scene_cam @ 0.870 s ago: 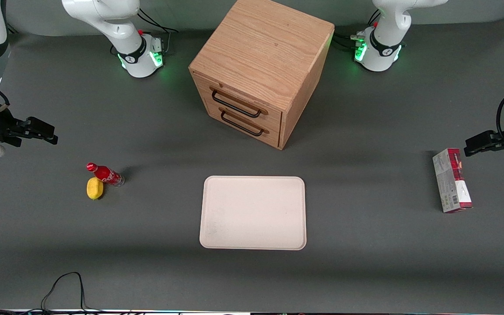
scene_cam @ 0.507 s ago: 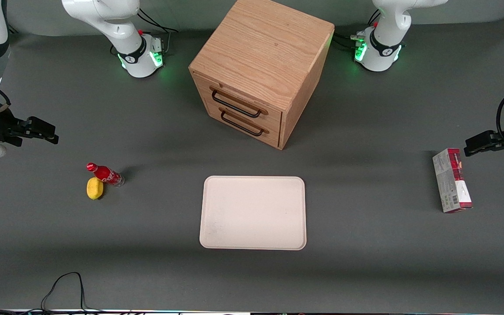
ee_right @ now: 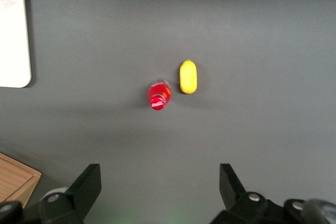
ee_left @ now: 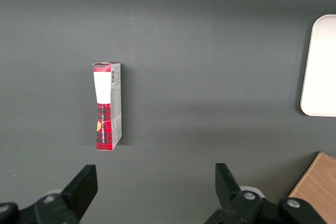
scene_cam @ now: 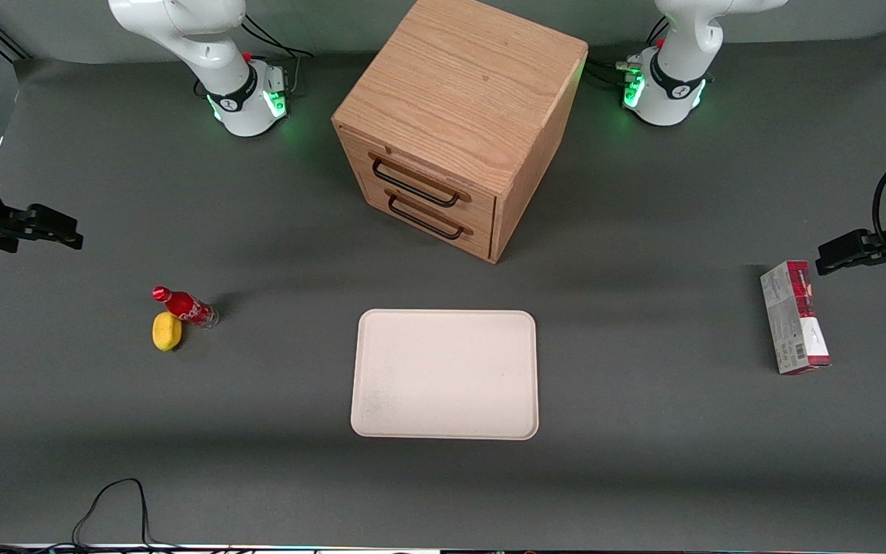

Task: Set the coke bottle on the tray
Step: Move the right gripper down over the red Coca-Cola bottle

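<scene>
The coke bottle [scene_cam: 184, 306], slim with a red cap and red label, stands on the grey table toward the working arm's end; it also shows from above in the right wrist view [ee_right: 158, 94]. The cream tray [scene_cam: 444, 374] lies flat mid-table, nearer the front camera than the cabinet; its corner shows in the right wrist view [ee_right: 13, 35]. My right gripper [scene_cam: 66, 235] hangs high over the table's working-arm end, farther from the front camera than the bottle and apart from it. In the wrist view the gripper [ee_right: 160, 182] is open and empty.
A yellow lemon-like lump [scene_cam: 167, 331] lies close beside the bottle, nearer the front camera. A wooden two-drawer cabinet [scene_cam: 454, 127] stands farther back mid-table. A red-and-white carton [scene_cam: 794, 317] lies toward the parked arm's end. A black cable [scene_cam: 116, 500] loops at the front edge.
My right gripper has drawn a little outward toward the working arm's end of the table. The bottle, lump and tray have not moved.
</scene>
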{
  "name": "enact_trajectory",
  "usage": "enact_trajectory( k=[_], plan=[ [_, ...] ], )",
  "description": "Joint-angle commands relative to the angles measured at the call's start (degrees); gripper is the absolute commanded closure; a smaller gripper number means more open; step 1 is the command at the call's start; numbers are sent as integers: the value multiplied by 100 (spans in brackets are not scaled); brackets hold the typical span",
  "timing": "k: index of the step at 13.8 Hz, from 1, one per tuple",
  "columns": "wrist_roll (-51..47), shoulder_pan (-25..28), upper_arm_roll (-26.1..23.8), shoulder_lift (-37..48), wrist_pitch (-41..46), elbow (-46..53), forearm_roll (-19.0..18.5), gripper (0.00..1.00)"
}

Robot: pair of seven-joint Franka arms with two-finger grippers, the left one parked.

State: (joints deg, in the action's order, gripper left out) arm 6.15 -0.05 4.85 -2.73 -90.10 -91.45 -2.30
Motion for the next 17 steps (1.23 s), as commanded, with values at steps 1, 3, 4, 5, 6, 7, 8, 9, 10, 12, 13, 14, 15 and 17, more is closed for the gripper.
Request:
enact_trajectory(
  k=[1,3,4,5,6,7,8,9,10,12,13,14,15,17],
  plan=[
    [141,75,60,648,-331,-758,-78,0],
    [141,67,60,896,-648,-1216,-69,0],
    [141,75,60,932,-745,-1313,-69,0],
    [141,75,60,923,-772,-1349,-60,0],
    [150,75,60,906,-929,-1454,-51,0],
    [159,75,60,897,-1148,-1629,-51,0],
    [159,75,60,888,-1411,-1831,-16,0],
    [159,84,60,879,-1683,-2016,-7,0],
    [159,84,51,853,-1895,-2148,1,0],
    [159,84,42,791,-2352,-2420,36,0],
    [159,93,42,756,-2563,-2587,37,0],
    [159,93,42,747,-2826,-2780,37,0],
    [159,93,42,712,-3125,-2982,45,0],
    [159,84,33,633,-3713,-3413,115,0]
  ],
)
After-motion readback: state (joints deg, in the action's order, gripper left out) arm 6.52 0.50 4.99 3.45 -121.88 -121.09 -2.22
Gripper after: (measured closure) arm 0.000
